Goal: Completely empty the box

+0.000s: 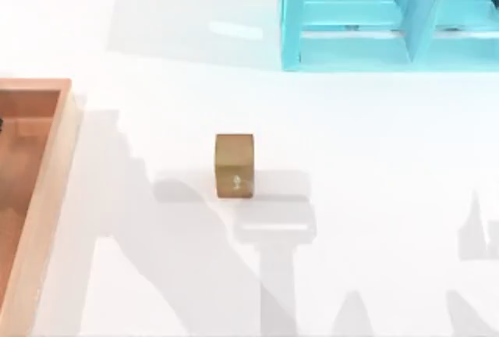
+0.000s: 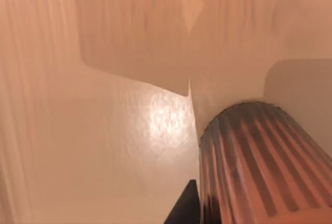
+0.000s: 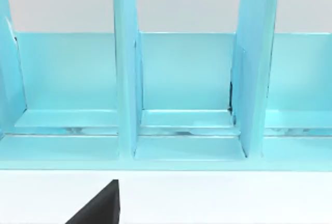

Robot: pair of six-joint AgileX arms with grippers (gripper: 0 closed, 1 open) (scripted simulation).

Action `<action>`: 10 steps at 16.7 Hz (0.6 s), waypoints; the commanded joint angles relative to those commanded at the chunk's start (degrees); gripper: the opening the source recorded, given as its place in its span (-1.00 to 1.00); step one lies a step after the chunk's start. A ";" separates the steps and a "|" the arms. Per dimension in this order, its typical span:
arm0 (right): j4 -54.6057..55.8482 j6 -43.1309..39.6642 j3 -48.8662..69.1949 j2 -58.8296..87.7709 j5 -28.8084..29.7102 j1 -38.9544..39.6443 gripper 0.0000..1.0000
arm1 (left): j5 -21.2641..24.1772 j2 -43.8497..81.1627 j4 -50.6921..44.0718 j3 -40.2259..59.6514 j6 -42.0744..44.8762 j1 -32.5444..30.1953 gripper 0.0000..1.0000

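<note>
The box [image 1: 48,177] lies at the table's left edge, a shallow wooden tray with tan rim walls and an orange-brown floor, partly cut off by the top view. The left wrist view looks closely at that floor [image 2: 104,130]. A ribbed cylinder [image 2: 259,167] with dark and orange stripes stands out against it. A dark part of my left gripper [image 2: 182,209] shows right beside the cylinder. A dark part of my right gripper [image 3: 98,206] hangs over the white table, facing the cyan shelf unit.
A small golden-brown cube [image 1: 234,165] sits on the white table near the middle, to the right of the box. The cyan shelf unit [image 1: 390,17] with upright dividers [image 3: 126,68] stands at the back right. Arm shadows fall across the table's front.
</note>
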 joint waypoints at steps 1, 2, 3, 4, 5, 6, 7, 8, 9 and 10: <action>0.00 0.00 0.00 0.00 0.00 0.00 1.00 | 0.00 -0.01 -0.14 0.10 0.00 0.00 -1.00; 0.00 0.00 0.00 0.00 0.00 0.00 1.00 | -0.02 -0.08 -0.85 0.64 -0.02 -0.01 -1.00; 0.00 0.00 0.00 0.00 0.00 0.00 1.00 | -0.04 -0.19 -2.09 1.61 -0.04 -0.02 -1.00; 0.00 0.00 0.00 0.00 0.00 0.00 1.00 | -0.09 -0.36 -3.76 2.99 -0.07 -0.03 -1.00; 0.00 0.00 0.00 0.00 0.00 0.00 1.00 | -0.14 -0.57 -5.79 4.72 -0.10 -0.04 -1.00; 0.00 0.00 0.00 0.00 0.00 0.00 1.00 | -0.19 -0.81 -8.06 6.71 -0.14 -0.05 -1.00; 0.00 0.00 0.00 0.00 0.00 0.00 1.00 | -0.24 -1.07 -10.51 8.90 -0.19 -0.05 -1.00; 0.00 0.00 0.00 0.00 0.00 0.00 1.00 | -0.27 -1.34 -13.07 11.23 -0.23 -0.06 -1.00; 0.00 0.00 0.00 0.00 0.00 0.00 1.00 | -0.28 -1.59 -15.66 13.62 -0.26 -0.06 -1.00; 0.00 0.00 0.00 0.00 0.00 0.00 1.00 | -0.28 -1.81 -18.18 16.00 -0.29 -0.08 -1.00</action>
